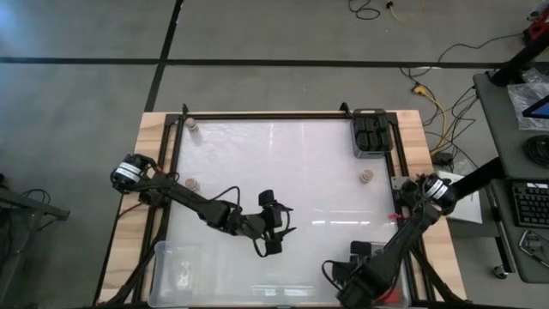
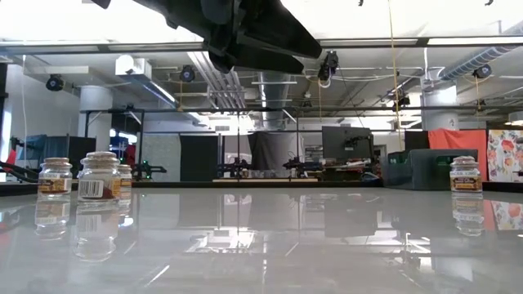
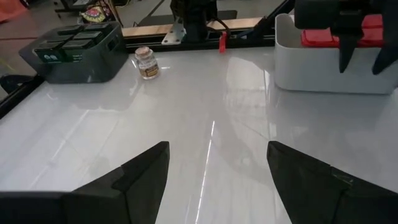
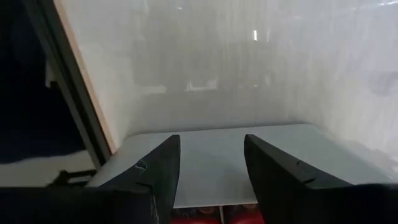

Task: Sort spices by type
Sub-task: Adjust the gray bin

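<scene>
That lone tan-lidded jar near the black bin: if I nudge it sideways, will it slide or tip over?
The tan-lidded jar stands upright on a glossy white table, so a low push would probably slide it. It looks taller than wide, so a push near the lid might tip it. Being round, it would likely roll once down.

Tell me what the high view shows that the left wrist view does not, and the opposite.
Only the high view: two round tan-lidded jars on the left side of the white table, and a clear plastic bin at its near left corner. Only the left wrist view shows clearly: red-topped items in a white bin. Both: the dark bin of black jars and one tan-lidded jar near it.
</scene>
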Available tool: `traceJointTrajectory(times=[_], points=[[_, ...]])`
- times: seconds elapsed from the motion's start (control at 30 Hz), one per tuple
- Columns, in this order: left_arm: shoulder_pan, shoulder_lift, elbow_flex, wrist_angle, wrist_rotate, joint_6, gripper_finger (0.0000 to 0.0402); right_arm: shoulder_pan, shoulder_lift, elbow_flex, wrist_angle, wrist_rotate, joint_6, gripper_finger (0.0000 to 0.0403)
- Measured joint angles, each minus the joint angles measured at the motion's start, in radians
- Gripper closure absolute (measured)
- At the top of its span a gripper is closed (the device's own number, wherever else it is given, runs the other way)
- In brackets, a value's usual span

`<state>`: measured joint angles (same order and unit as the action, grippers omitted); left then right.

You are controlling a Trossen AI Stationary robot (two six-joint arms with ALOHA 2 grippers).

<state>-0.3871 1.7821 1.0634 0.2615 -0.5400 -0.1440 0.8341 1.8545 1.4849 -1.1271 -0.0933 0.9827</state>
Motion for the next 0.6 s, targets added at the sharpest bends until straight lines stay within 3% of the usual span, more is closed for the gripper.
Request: traceJointTrajectory(times=[0.37,0.6], points=[[0.000,0.000,-0.002,-0.002,0.000,0.016,0.0146,0.026,0.000,0.000,-0.035,-0.001,0.002,0.0245],[-0.007,-0.035,-0.002,-0.094,-0.001,0.057,0.0146,0.020,-0.001,0.038,-0.040,0.007,-0.045,0.0234]])
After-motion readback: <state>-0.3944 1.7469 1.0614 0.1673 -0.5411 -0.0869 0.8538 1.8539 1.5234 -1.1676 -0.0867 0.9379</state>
